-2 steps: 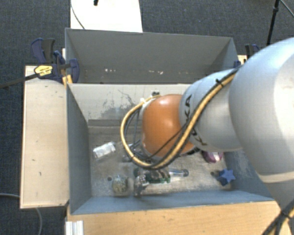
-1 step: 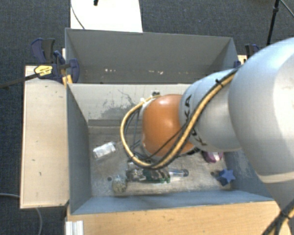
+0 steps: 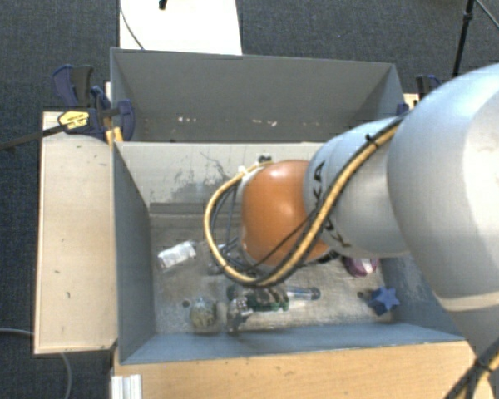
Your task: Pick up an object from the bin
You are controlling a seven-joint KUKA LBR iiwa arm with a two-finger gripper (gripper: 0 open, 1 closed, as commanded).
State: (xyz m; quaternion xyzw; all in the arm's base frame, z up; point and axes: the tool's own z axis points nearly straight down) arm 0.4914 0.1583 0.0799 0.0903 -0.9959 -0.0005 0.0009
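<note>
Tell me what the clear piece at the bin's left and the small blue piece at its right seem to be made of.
Clear piece: probably thin transparent plastic, glossy; it catches white glints. Blue piece: likely plastic or rubber, matt, evenly coloured; too small to tell which.

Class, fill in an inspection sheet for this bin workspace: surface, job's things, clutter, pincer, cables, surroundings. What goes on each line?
Surface: grey metal bin, floor scuffed.
Job's things: green-and-clear thing at front middle, nearest the pincer.
Clutter: clear plastic piece left; round grey-green lump front; purple thing and blue thing right.
Pincer: low at front middle, below the orange cover.
Cables: black and yellow cables looped round the wrist.
Surroundings: dark carpet.
</note>
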